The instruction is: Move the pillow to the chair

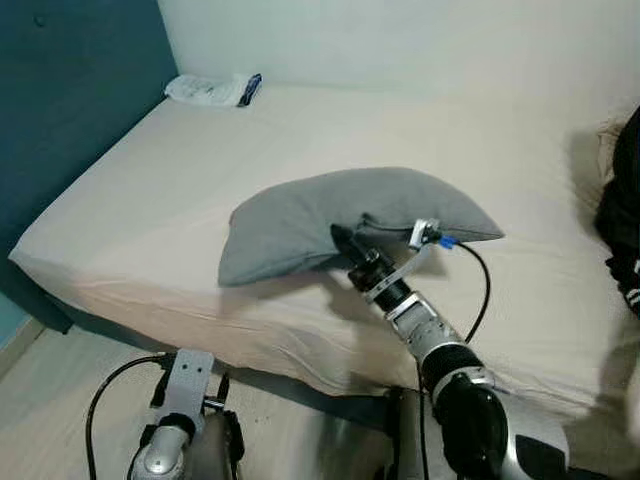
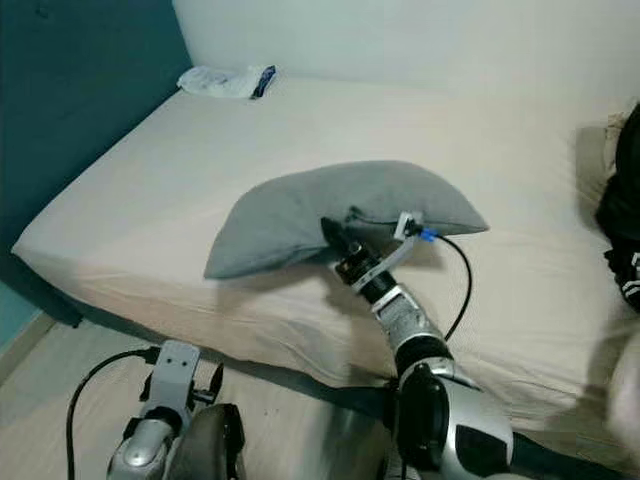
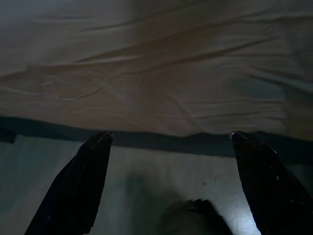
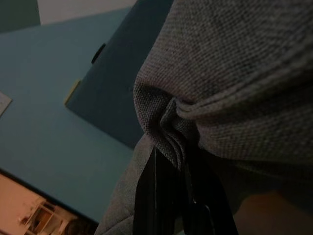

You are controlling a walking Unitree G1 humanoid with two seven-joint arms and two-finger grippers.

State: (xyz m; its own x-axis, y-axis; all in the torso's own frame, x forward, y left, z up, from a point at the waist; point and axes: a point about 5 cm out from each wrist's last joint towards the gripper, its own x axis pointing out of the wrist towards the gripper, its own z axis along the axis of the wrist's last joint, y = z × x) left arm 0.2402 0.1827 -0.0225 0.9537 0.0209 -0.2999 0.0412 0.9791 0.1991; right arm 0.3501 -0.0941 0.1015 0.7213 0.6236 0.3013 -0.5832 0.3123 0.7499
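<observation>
A grey pillow (image 1: 330,215) lies on the cream bed (image 1: 300,130), near its front edge, bent into an arch and slightly lifted. My right gripper (image 1: 343,240) reaches forward from the lower right and is shut on the pillow's lower edge. In the right wrist view its black fingers (image 4: 161,196) pinch a fold of the grey pillow fabric (image 4: 234,88). My left gripper (image 3: 171,139) hangs low in front of the bed, open, with nothing between its fingers; its wrist (image 1: 180,385) sits at the lower left.
A teal headboard (image 1: 70,110) runs along the left side of the bed. A white bundle (image 1: 212,89) lies at the far left corner. Dark clothing (image 1: 620,210) sits at the right edge. Light floor (image 1: 60,400) lies before the bed.
</observation>
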